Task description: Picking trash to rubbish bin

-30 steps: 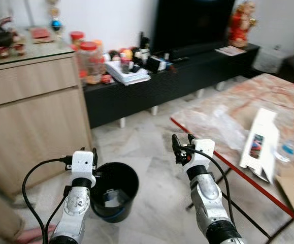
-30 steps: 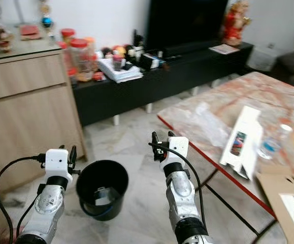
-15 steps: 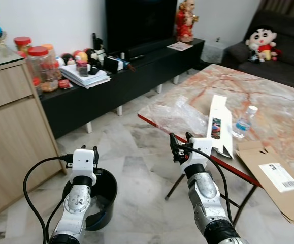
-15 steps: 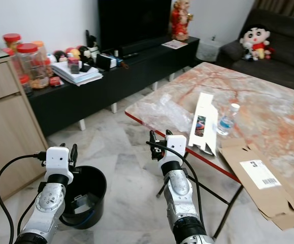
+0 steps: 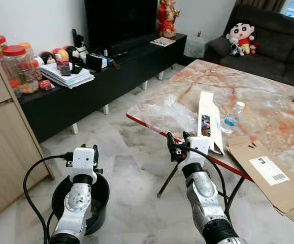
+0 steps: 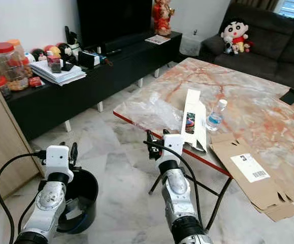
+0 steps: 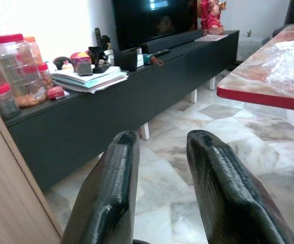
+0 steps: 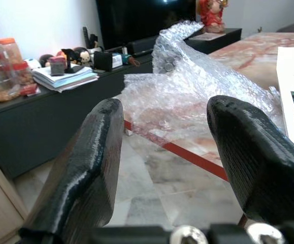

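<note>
Right hand [image 6: 155, 138], spread, is facing bubble wrap [image 8: 202, 86] at 12 o'clock on the counter [image 6: 248, 109]; left hand [image 5: 88, 154], spread, is hovering over the bin [image 5: 102, 195].

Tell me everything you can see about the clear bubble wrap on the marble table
The clear crumpled bubble wrap is a loose, see-through plastic sheet, bunched up with one fold rising into a peak. It lies on the pink-veined marble table with a red edge, at the corner nearest the black TV console, close to the table's rim. The long white flattened carton lies beside it; whether they touch is unclear. The open right gripper points at it from short of the table edge, not touching.
</note>
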Available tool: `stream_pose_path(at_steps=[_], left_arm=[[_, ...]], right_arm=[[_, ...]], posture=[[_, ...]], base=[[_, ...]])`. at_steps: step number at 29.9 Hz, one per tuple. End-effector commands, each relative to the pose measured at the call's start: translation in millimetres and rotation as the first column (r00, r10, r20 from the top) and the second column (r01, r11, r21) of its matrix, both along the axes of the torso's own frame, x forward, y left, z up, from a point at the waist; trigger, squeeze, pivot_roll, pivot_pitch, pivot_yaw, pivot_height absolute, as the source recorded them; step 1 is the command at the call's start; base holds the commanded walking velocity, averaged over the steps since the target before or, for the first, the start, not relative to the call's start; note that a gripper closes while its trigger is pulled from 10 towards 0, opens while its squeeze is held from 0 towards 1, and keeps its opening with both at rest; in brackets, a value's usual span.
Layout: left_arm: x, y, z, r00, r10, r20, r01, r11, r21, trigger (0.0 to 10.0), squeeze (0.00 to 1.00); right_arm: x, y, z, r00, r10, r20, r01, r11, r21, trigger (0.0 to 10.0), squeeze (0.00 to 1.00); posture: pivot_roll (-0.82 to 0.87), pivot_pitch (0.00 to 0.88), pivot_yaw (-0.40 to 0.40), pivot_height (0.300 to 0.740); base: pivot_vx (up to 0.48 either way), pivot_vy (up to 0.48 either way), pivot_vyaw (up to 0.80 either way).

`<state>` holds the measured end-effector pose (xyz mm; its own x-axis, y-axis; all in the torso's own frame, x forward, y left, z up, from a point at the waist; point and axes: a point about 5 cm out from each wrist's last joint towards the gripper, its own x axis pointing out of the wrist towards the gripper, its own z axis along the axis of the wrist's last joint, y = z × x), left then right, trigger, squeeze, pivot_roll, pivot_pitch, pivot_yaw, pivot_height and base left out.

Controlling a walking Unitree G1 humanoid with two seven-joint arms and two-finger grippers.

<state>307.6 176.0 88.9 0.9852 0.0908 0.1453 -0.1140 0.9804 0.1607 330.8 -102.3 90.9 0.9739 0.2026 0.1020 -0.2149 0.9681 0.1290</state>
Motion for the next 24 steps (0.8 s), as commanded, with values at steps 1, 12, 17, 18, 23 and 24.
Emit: stream_pose_path(at_steps=[1, 12, 17, 18, 23, 24], left_arm=[[1.1, 0.4, 3.4, 1.0, 0.013, 0.006, -0.013, 1.0, -0.006, 10.0, 0.0], [1.7, -0.2, 4.5, 1.0, 0.016, -0.003, -0.016, 1.0, 0.022, 10.0, 0.0], [2.4, -0.7, 4.4, 1.0, 0.018, -0.005, -0.018, 1.0, 0.024, 10.0, 0.0], [2.1, -0.5, 4.2, 1.0, 0.023, -0.006, -0.023, 1.0, 0.016, 10.0, 0.0], [1.5, 0.6, 3.9, 1.0, 0.024, -0.008, -0.024, 1.0, 0.02, 10.0, 0.0], [1.5, 0.7, 3.9, 1.0, 0.024, -0.009, -0.024, 1.0, 0.02, 10.0, 0.0]], right_arm=[[3.1, 1.3, 6.6, 1.0, 0.005, 0.015, -0.005, 1.0, -0.002, 10.0, 0.0], [3.3, -1.1, 7.6, 1.0, -0.002, 0.013, 0.002, 1.0, -0.007, 10.0, 0.0], [3.8, -1.2, 7.7, 1.0, -0.002, 0.01, 0.002, 1.0, -0.008, 10.0, 0.0], [3.7, -1.1, 7.7, 1.0, -0.002, 0.01, 0.002, 1.0, -0.007, 10.0, 0.0], [3.7, -0.9, 7.6, 1.0, -0.002, 0.008, 0.002, 1.0, -0.008, 10.0, 0.0], [3.7, -0.9, 7.6, 1.0, -0.003, 0.008, 0.003, 1.0, -0.008, 10.0, 0.0]], posture=[[0.17, 0.0, -0.095, 0.74], [0.17, 0.0, -0.097, 0.74], [0.17, 0.0, -0.097, 0.74], [0.17, 0.0, -0.097, 0.74], [0.17, 0.0, -0.096, 0.74], [0.17, 0.0, -0.096, 0.74]], base=[[0.0, 0.0, -0.78], [0.0, 0.0, -0.79], [0.0, -0.48, -0.78], [0.0, 0.0, -0.78], [0.0, 0.0, -0.79], [0.0, 0.0, -0.79]])
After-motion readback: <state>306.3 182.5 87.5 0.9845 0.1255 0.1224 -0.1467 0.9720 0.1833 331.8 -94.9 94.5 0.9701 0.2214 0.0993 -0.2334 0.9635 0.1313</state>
